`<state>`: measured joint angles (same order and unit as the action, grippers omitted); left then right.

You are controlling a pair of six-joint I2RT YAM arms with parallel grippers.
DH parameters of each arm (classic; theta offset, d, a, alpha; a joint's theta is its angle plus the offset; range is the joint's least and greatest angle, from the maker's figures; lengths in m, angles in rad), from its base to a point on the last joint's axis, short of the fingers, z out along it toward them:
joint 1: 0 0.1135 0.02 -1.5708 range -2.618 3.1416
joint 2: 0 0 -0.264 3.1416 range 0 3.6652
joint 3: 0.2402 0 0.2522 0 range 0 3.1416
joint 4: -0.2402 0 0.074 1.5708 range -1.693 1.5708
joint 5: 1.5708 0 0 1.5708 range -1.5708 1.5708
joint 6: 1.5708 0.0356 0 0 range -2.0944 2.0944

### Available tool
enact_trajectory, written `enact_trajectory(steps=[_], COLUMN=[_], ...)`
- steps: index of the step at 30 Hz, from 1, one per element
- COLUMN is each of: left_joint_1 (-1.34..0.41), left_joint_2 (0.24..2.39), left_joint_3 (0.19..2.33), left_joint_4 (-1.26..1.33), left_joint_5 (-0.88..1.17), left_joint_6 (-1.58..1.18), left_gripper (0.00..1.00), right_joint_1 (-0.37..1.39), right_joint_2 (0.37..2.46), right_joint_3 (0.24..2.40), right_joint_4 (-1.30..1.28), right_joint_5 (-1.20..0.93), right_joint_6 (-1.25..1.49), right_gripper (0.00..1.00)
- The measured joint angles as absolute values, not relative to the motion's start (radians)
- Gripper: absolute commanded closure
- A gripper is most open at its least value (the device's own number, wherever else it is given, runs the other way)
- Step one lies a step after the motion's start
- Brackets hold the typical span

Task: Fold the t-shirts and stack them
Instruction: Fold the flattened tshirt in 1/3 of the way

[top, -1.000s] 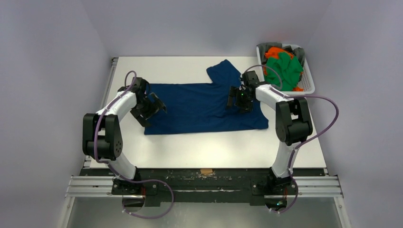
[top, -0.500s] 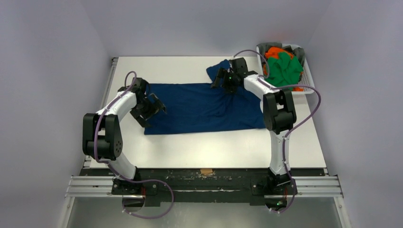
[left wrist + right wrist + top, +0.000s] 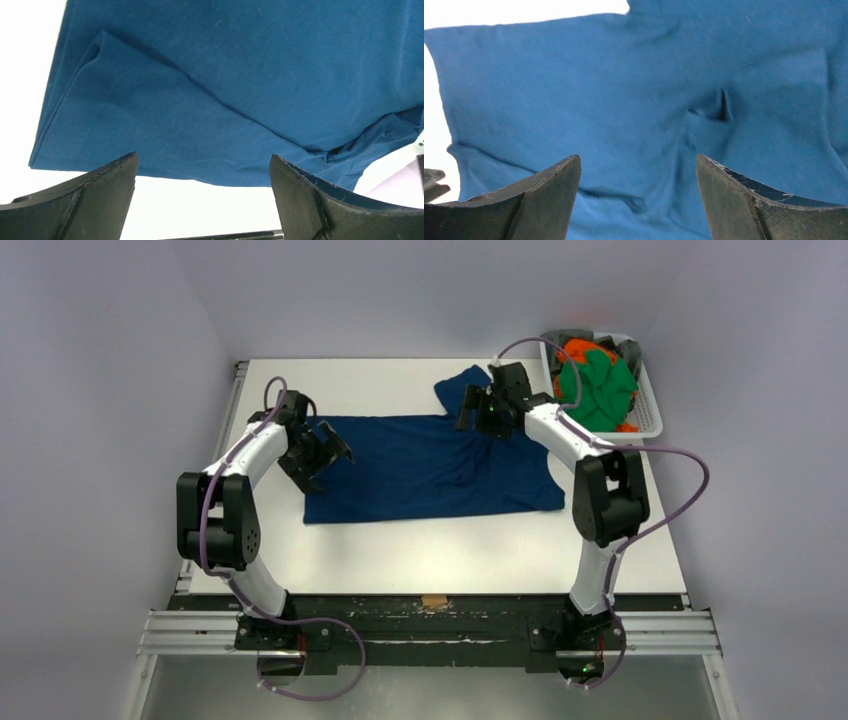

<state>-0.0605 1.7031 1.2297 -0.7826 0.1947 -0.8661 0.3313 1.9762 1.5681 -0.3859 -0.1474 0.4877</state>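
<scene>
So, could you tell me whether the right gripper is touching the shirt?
No. The right wrist view shows the open right gripper over the shirt, with a gap between them.

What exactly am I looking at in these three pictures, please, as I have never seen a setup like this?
These are two small robot arms bolted to the near edge of a white table. The wide picture comes from a fixed camera above and behind them. The other two come from a camera on each wrist, so the dark shapes at the bottom are that arm's own fingers.

A blue t-shirt lies spread on the table, with one sleeve pointing to the far side. A white basket at the far right corner holds green and orange clothes.

The left gripper is at the shirt's left end, and the right gripper is near that sleeve. Both are open and hold nothing.
</scene>
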Motion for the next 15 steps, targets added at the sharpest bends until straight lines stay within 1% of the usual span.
enact_trajectory(steps=[3,7,11,15], left_joint_1=[-0.062,-0.064,-0.066,-0.067], left_joint_2=[1.727,1.747,1.75,1.75], left_joint_3=[1.25,1.253,1.253,1.251], left_joint_4=[-0.77,-0.772,-0.774,-0.775], left_joint_5=[0.207,0.215,0.218,0.216], left_joint_6=[-0.859,-0.851,-0.848,-0.848], left_gripper=[0.0,0.0,0.0,0.0], right_joint_1=[0.328,0.329,0.335,0.354], right_joint_2=[1.888,1.897,1.996,2.14], right_joint_3=[1.467,1.444,1.491,1.628], right_joint_4=[-0.414,-0.434,-0.457,-0.502], right_joint_5=[-0.117,-0.114,-0.114,-0.099], right_joint_6=[0.466,0.454,0.446,0.435], right_gripper=[0.17,0.17,0.18,0.19])
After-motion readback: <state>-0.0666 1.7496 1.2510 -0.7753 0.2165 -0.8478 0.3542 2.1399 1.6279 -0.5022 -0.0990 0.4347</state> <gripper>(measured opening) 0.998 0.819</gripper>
